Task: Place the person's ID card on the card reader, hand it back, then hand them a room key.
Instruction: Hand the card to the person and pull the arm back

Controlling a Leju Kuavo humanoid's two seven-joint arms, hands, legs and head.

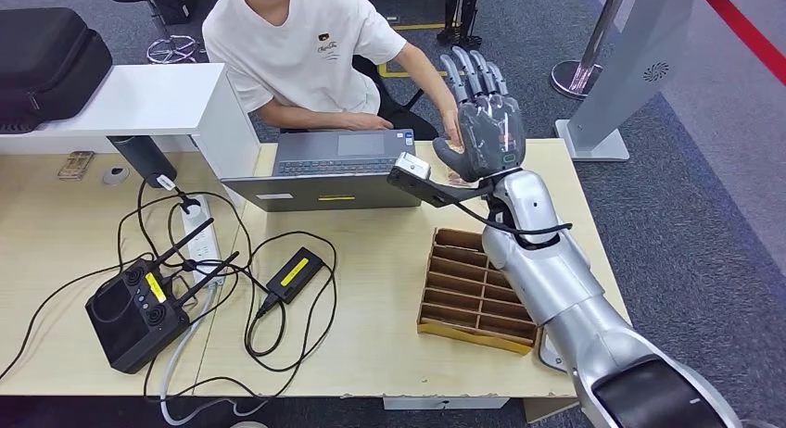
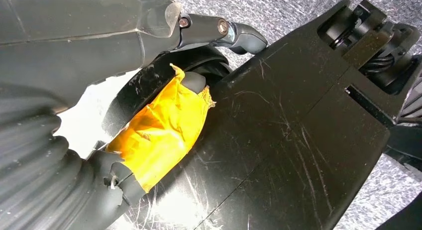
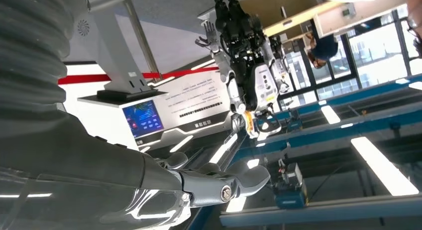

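Note:
My right hand (image 1: 487, 113) is raised above the far right part of the wooden table (image 1: 389, 345), fingers straight and spread upward, its back toward me. The right wrist view shows the same fingers (image 3: 234, 182) stretched out with nothing in them. A person in a white T-shirt (image 1: 306, 48) sits behind the table; their hand (image 1: 451, 148) rests at the table's far edge just behind my right hand. I cannot make out a card there. My left hand (image 2: 149, 125), its thumb wrapped in yellow tape, hangs beside my dark body and holds nothing.
A grey laptop (image 1: 338, 169) stands open in front of the person. A slotted wooden tray (image 1: 477, 294) lies under my right forearm. A small black box with a yellow label (image 1: 295, 273), a black remote controller (image 1: 134, 312), a power strip (image 1: 199, 233) and cables cover the left.

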